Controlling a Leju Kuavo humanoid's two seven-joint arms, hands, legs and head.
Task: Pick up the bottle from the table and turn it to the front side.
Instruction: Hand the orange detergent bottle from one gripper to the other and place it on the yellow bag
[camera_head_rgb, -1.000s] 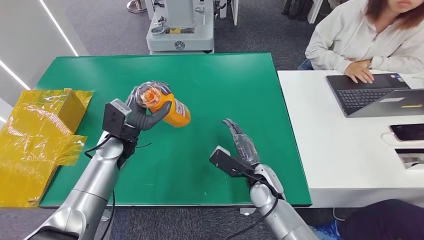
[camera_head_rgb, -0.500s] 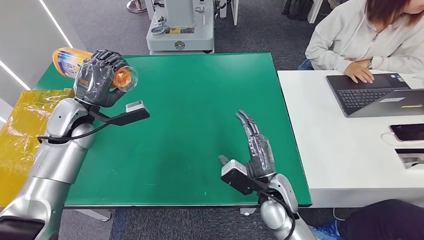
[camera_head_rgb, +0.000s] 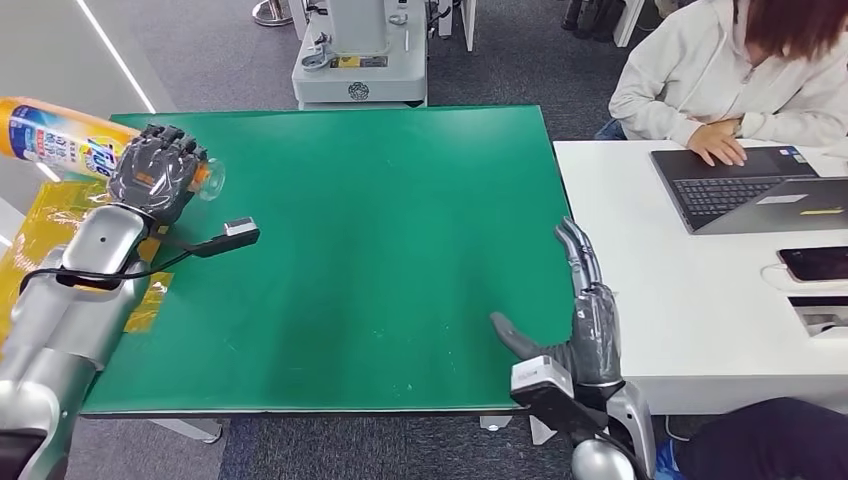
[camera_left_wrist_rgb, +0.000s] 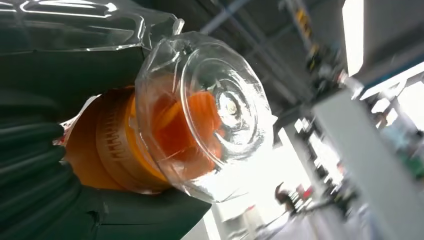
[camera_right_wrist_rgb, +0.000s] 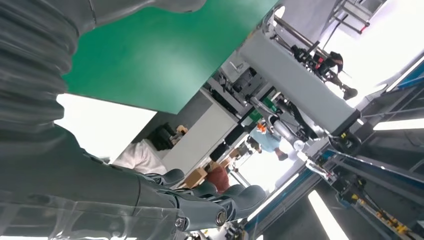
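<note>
Head view | left robot hand grips bottle aloft | right robot hand spread, empty

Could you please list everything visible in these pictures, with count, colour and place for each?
bottle: one, orange with a clear cap, held lying sideways above the table's far left corner.
table: one, green, centre.
wrapping: one heap, yellow, left of the table.
white desk: one, right of the table.
laptop: one, dark, on the white desk.
phone: one, black, on the white desk.
machine: one, grey, beyond the table.
person: one, white top, at the laptop.
left hand: grips the bottle.
right hand: fingers straight, at the table's right edge.
</note>
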